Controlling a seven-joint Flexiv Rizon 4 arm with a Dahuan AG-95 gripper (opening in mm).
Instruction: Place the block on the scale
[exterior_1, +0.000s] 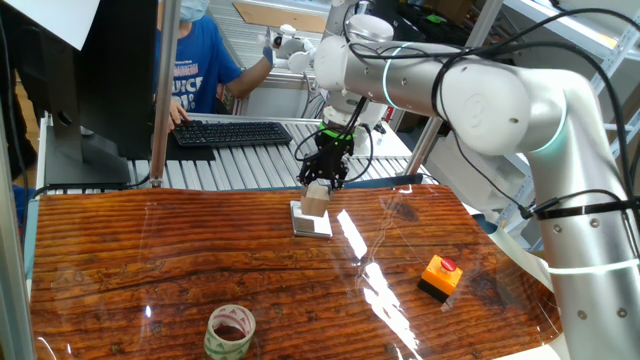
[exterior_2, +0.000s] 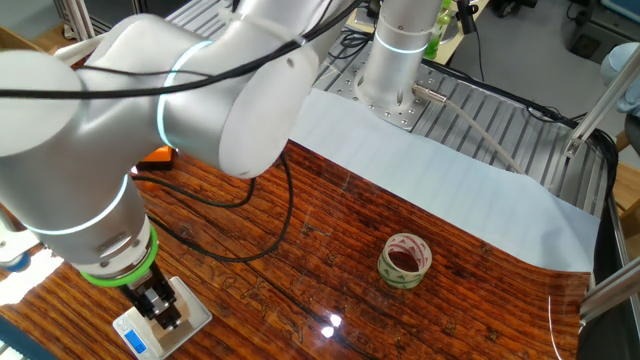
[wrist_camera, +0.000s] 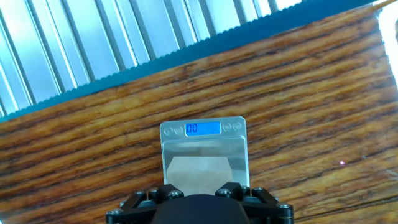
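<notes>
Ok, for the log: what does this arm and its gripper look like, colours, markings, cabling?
The arm is glossy silver-white with thick rounded links and a thin glowing teal ring at the joints. Near the wrist sits a bright green band. The gripper is small and black, with screw heads showing on its body in the hand view. Black cables run loose along the outside of the links.

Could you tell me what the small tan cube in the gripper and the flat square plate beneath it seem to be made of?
The small tan cube looks like plain unfinished wood: matte, pale. The flat square silver scale plate seems brushed metal, since it mirrors the cube faintly.
</notes>
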